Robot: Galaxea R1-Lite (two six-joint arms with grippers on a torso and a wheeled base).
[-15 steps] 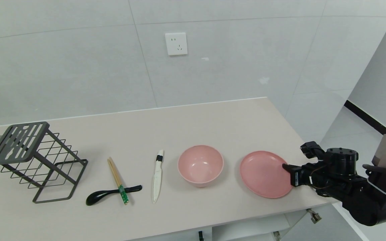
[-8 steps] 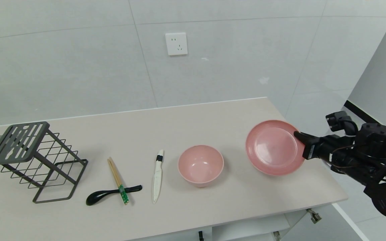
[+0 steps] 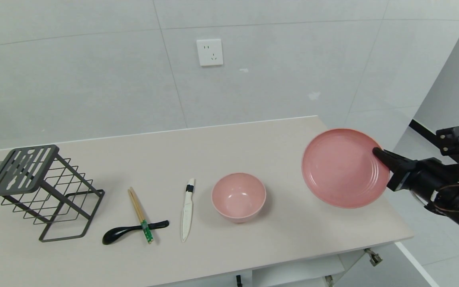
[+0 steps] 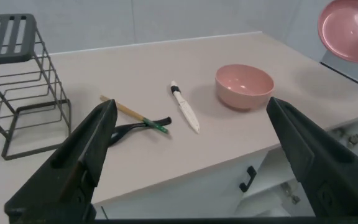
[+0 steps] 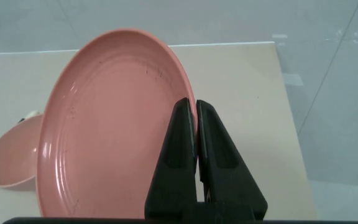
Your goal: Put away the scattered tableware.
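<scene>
Head view: the right gripper point(image 3: 377, 153) comes in from the right edge of the frame, and its fingers are pinched tight on the right rim of the pink plate point(image 3: 343, 167). The plate is held clear of the countertop point(image 3: 253, 147) at centre right, tilted so that its ringed inner face turns toward the camera. Just left of it and lower in the frame, the pink bowl point(image 3: 238, 196) sits upright on the counter. Further left lies the white knife point(image 3: 187, 210), lengthwise toward the camera. Next come the wooden chopsticks point(image 3: 140, 214), which lie across the handle of the black spoon point(image 3: 132, 230). The dark wire rack point(image 3: 38, 191) stands at lower left, well apart from the plate. A white wall socket point(image 3: 209, 52) is on the tiled wall at upper centre.

Left wrist view: the left gripper point(image 4: 191, 107) has its two dark fingers point(image 4: 86, 162) spread wide and holds nothing. It hangs off the counter's near edge. Between the fingers, farther off on the counter, are the knife point(image 4: 188, 117), the bowl point(image 4: 243, 85), and the chopsticks point(image 4: 129, 112) crossing the spoon point(image 4: 135, 129). The rack point(image 4: 17, 81) stands beyond the spoon's side. The plate point(image 4: 350, 28) hangs in the air past the bowl.

Right wrist view: the right gripper point(image 5: 196, 109) has its black fingers point(image 5: 179, 143) pressed together on the rim of the plate point(image 5: 110, 124), one on each face. Behind the plate is the bowl point(image 5: 8, 158), resting on the countertop point(image 5: 241, 68).
</scene>
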